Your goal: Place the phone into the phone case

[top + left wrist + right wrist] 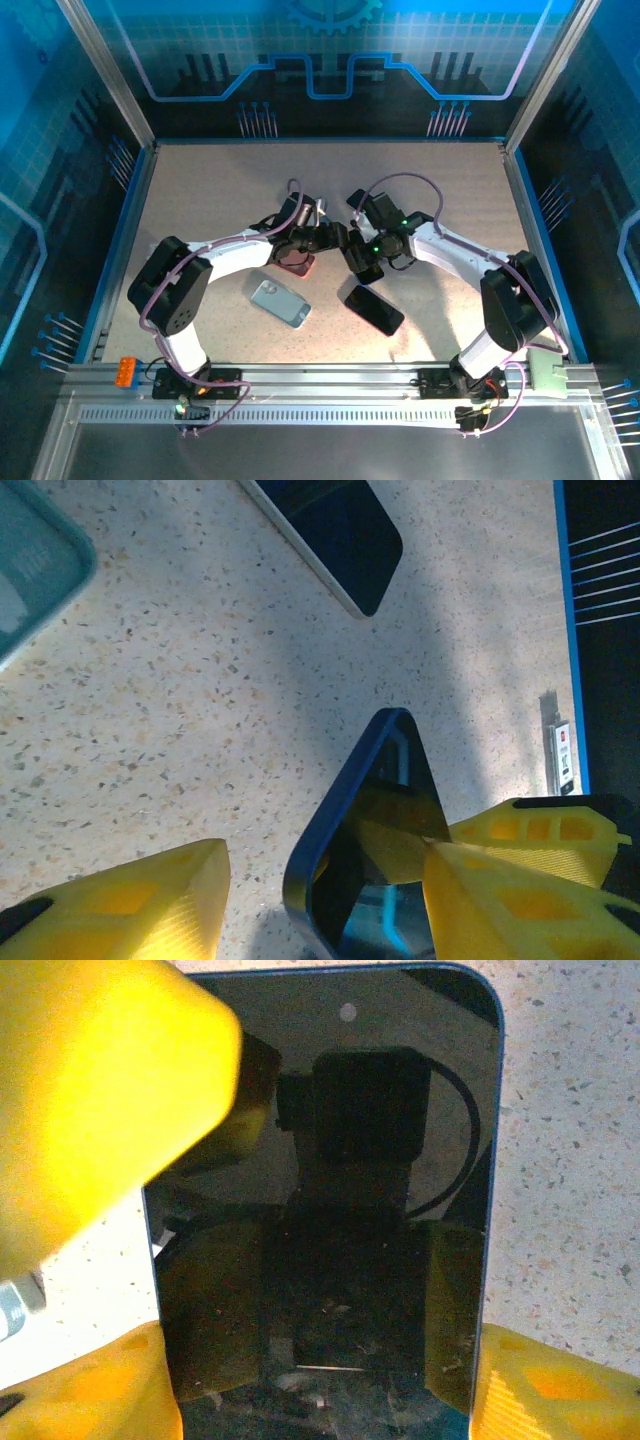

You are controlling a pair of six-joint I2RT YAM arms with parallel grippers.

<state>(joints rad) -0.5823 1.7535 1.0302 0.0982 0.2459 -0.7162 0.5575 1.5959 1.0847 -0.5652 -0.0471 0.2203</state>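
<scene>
With right fingers [540,1390] pinching blue-rimmed black glass phone [330,1210], left fingers [120,905] spread alongside: seemingly mid-carry; next, close left fingers on it and let go with right.

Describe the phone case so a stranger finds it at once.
On the speckled table, look near the front edge, left of centre. The phone case lies flat there, pale grey-blue, unlike the glossy black phone to its right.
</scene>
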